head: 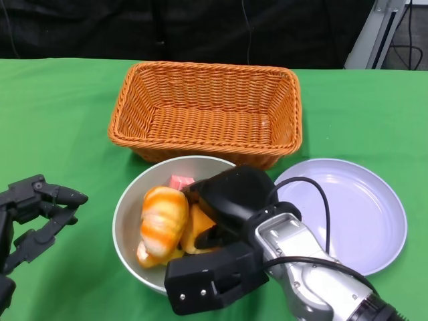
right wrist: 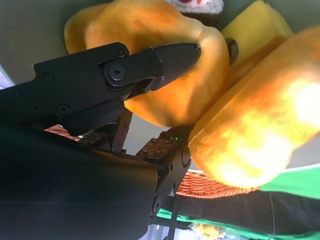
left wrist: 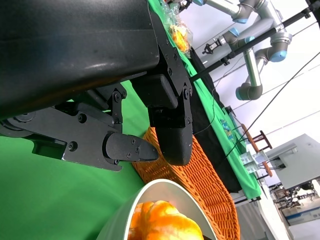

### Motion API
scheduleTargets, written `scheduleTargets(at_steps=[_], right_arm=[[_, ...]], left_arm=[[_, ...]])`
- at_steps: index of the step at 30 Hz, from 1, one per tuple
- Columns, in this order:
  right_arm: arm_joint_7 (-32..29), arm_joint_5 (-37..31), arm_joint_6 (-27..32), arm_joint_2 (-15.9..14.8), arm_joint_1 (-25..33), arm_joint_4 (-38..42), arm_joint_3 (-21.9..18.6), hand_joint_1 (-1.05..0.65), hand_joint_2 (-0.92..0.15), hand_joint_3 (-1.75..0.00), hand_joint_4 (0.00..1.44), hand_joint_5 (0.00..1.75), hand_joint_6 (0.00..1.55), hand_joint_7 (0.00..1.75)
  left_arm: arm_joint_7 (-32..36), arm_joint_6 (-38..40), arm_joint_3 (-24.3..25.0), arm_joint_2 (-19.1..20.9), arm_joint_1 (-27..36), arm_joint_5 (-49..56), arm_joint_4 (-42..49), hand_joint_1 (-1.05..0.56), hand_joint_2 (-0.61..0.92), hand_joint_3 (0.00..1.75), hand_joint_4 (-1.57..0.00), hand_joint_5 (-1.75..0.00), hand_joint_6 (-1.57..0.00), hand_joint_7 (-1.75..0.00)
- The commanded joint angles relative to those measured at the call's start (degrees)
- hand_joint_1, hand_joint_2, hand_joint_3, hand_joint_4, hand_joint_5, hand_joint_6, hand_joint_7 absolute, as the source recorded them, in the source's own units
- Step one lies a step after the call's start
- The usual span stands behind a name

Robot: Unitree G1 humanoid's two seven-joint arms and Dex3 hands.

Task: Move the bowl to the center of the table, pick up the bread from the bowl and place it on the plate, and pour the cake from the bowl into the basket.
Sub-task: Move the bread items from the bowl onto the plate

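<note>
The grey bowl [head: 127,200] sits in front of the wicker basket [head: 207,107]. It holds a striped orange bread roll [head: 162,217], a second orange bread piece [head: 199,224], yellow pieces and a pink cake [head: 179,181]. My right hand [head: 231,200] reaches into the bowl. In the right wrist view its fingers [right wrist: 165,60] lie against the orange bread piece [right wrist: 175,95] from above and below, closing on it. The striped roll [right wrist: 250,140] lies beside it. My left hand [head: 37,214] hovers nearly shut, left of the bowl.
A lavender plate [head: 361,214] lies right of the bowl, close to my right forearm. The basket [left wrist: 200,175] stands just behind the bowl's rim [left wrist: 150,190]. Green cloth covers the table, and black drapes hang behind it.
</note>
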Motion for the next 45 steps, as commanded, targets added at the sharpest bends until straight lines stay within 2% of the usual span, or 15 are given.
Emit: scheduleTargets(at_steps=[1,2,4,7,11,19,20,23,27,38,39,41,45], right_arm=[[-1.0,2.0,-0.1,-1.1,0.3,-0.3,-1.3,-0.15,-0.92,-0.01,0.59,1.2,0.86,0.02],[-1.4,2.9,0.0,-1.0,0.4,-1.8,-2.2,-0.15,-0.91,0.0,0.56,1.36,0.91,0.05],[-2.0,4.9,-0.5,-1.0,0.9,-5.1,-4.0,-0.16,-0.9,0.0,0.55,1.47,0.96,0.08],[-2.0,6.1,-0.7,-1.3,1.2,-6.9,-4.5,-0.17,-0.91,0.0,0.57,1.48,0.98,0.09],[2.3,8.1,-0.1,-2.3,1.6,-13.6,-5.7,-0.21,-0.88,0.0,0.55,1.55,1.01,0.14],[5.0,8.4,0.6,-3.0,1.9,-16.7,-5.7,-0.22,-0.85,0.0,0.57,1.51,1.0,0.14],[6.0,9.2,0.4,-3.3,2.5,-19.2,-6.3,-0.22,-0.85,0.0,0.58,1.49,1.01,0.15],[9.2,10.6,0.8,-4.0,3.6,-24.7,-7.5,-0.22,-0.82,0.0,0.64,1.34,0.93,0.41],[10.2,10.7,1.2,-4.3,3.9,-25.7,-7.5,-0.21,-0.82,0.0,0.65,1.29,0.88,0.49],[11.4,11.1,1.3,-4.9,5.0,-27.7,-7.5,-0.21,-0.82,0.0,0.66,1.28,0.85,0.55],[12.2,11.3,1.3,-5.3,6.0,-29.1,-7.4,-0.23,-0.82,0.0,0.7,1.19,0.86,0.53],[13.4,11.3,1.4,-5.8,7.3,-30.9,-7.1,-0.26,-0.83,0.0,0.74,1.1,0.87,0.49],[14.6,10.5,1.4,-5.9,7.8,-31.8,-6.7,-0.3,-0.83,0.0,0.75,1.04,0.87,0.4]], left_arm=[[-0.1,0.2,0.4,1.0,0.5,-0.5,0.0,-0.1,0.92,0.23,-0.85,-1.2,-0.93,-0.81],[0.1,0.1,0.3,1.0,0.5,-0.2,0.1,-0.11,0.92,0.23,-0.85,-1.2,-0.93,-0.8],[0.0,0.1,0.3,1.0,0.4,-0.3,0.1,-0.11,0.92,0.23,-0.85,-1.19,-0.92,-0.8],[-0.3,0.1,0.3,1.0,0.4,-0.6,0.1,-0.11,0.92,0.23,-0.84,-1.19,-0.92,-0.8],[0.2,-0.5,0.3,1.0,0.0,0.1,0.9,-0.11,0.92,0.22,-0.85,-1.19,-0.93,-0.8],[0.0,-0.5,0.3,1.0,-0.1,-0.3,1.2,-0.11,0.92,0.22,-0.86,-1.18,-0.93,-0.8],[-0.2,-0.5,0.2,1.0,-0.1,-0.4,1.2,-0.11,0.92,0.22,-0.86,-1.18,-0.93,-0.8],[-0.6,-0.6,0.1,1.0,-0.3,-0.6,1.5,-0.11,0.92,0.22,-0.87,-1.18,-0.93,-0.79],[-0.6,-0.7,0.1,1.1,-0.3,-0.7,1.6,-0.11,0.92,0.22,-0.87,-1.18,-0.93,-0.79],[-0.4,-0.6,0.0,1.0,-0.2,-0.3,1.3,-0.11,0.92,0.22,-0.88,-1.17,-0.94,-0.78],[-0.2,-0.5,-0.1,1.0,-0.1,0.0,1.0,-0.11,0.92,0.22,-0.87,-1.16,-0.94,-0.78],[-0.2,-0.5,-0.2,0.9,-0.1,0.1,0.9,-0.1,0.92,0.23,-0.87,-1.17,-0.93,-0.78],[-0.3,-0.4,-0.3,0.9,-0.1,-0.1,0.8,-0.1,0.92,0.23,-0.86,-1.17,-0.93,-0.77]])
